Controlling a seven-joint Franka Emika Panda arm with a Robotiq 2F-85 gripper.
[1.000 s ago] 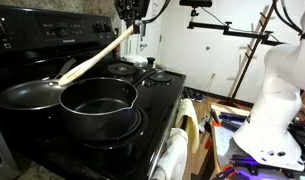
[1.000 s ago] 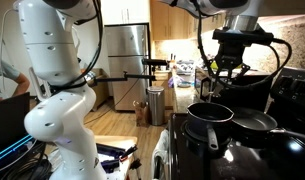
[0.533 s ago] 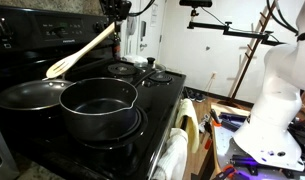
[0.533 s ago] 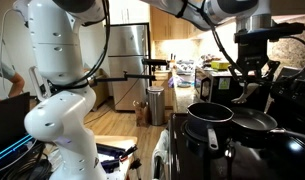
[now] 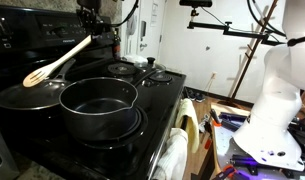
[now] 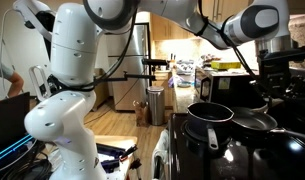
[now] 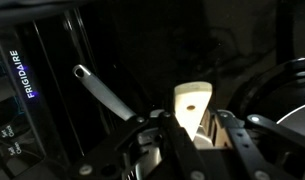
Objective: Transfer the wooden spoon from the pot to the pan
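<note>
My gripper (image 5: 91, 36) is shut on the handle end of the long pale wooden spoon (image 5: 57, 62). The spoon slopes down to the left, and its oval bowl hangs just above the shallow black pan (image 5: 24, 96) at the left of the stove. The deep black pot (image 5: 97, 106) stands in front of the pan and is empty. In the wrist view the spoon's handle end, with its hole (image 7: 191, 106), sits between the jaws of my gripper (image 7: 192, 136), and the pan's silver handle (image 7: 102, 90) lies to the left. In an exterior view the pot (image 6: 210, 114) and the pan (image 6: 255, 122) show; the spoon is hidden there.
The black stove (image 5: 157, 95) has a raised control panel (image 5: 42, 28) behind the pan. A small silver item (image 5: 142, 63) sits on a back burner. A towel (image 5: 177, 150) hangs on the oven door. The robot base (image 5: 277, 100) stands to the right.
My gripper has carried the spoon to the left, from above the pot to above the pan, and the spoon's bowl has come lower.
</note>
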